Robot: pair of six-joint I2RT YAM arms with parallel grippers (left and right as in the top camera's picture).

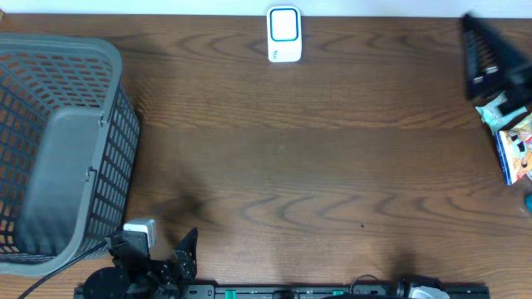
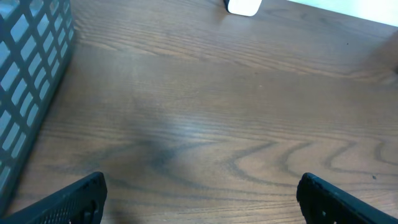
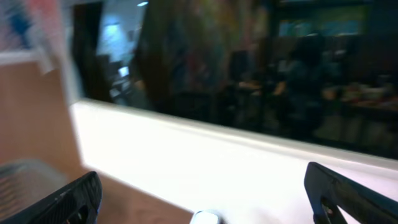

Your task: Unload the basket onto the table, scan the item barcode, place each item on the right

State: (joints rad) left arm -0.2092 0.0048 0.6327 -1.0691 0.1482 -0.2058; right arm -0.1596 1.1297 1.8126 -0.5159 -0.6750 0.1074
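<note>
- The right gripper [image 3: 201, 173] is nearest the overhead camera, a blurred black shape in the far right corner. In its own wrist view the two fingers stand wide apart with nothing between them.
- The packet [image 1: 517, 149], colourful with a blue edge, lies at the right edge of the table [image 1: 316, 166]. The border of the picture cuts part of it off.
- A paler packet [image 1: 499, 108] lies just beside it on the far side, partly under the right gripper. The gripper is high above the table and touches neither one.
- No barcode can be read; the print is too small.
- The scanner [image 1: 283, 34], a white box with a blue-rimmed window, stands at the middle of the far edge, well apart from the packets.
- The left gripper [image 2: 200, 179] is low at the near edge of the table, on the left. Its fingers are spread wide and only bare wood shows between them.
- The basket [image 1: 120, 158], grey with grid walls, fills the left end of the table, just beside the left gripper.
</note>
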